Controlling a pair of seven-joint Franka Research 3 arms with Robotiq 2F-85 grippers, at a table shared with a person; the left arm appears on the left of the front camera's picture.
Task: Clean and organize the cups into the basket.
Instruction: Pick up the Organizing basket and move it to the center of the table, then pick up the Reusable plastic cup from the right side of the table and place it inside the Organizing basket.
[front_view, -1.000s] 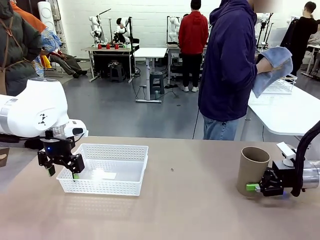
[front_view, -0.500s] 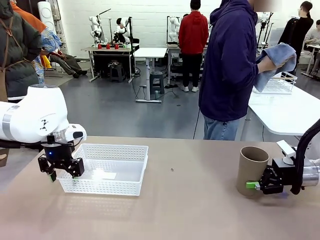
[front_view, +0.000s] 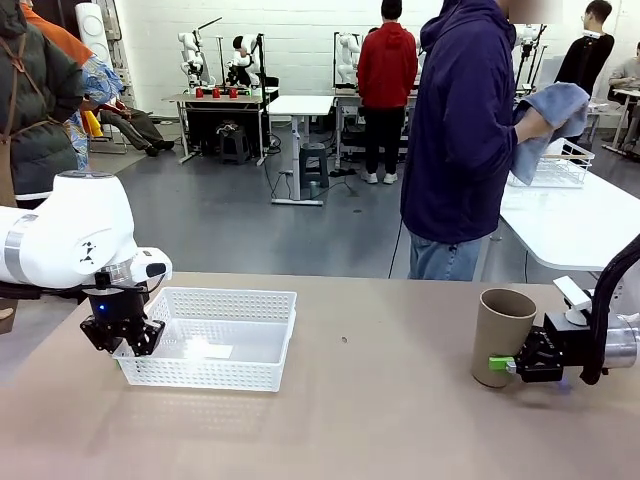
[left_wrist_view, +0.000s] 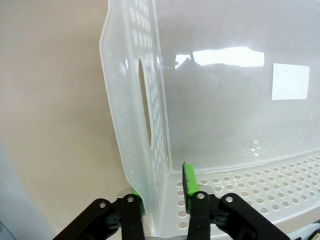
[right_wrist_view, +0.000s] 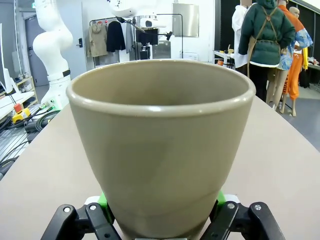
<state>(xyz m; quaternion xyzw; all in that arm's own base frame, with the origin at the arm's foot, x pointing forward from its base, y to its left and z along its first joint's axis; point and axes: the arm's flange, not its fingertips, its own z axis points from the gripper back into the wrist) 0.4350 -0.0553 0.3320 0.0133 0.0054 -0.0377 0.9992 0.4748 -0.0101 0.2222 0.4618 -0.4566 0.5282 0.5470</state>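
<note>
L tool (left_wrist_view: 165, 194) tight on basket (front_view: 203, 373), R tool (front_view: 498, 364) snug on cup (front_view: 503, 333); beige table (front_view: 360, 425), lab (front_view: 240, 215).

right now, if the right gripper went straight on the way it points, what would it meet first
The cup: it stands right between the right gripper's pads, seemingly touching them.

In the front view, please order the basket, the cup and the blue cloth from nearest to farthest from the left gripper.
1. basket: on the left of the table; the left gripper clamps its left end wall.
2. cup: upright on the table's right side.
3. blue cloth: held by the person, beyond the far edge, right.
</note>
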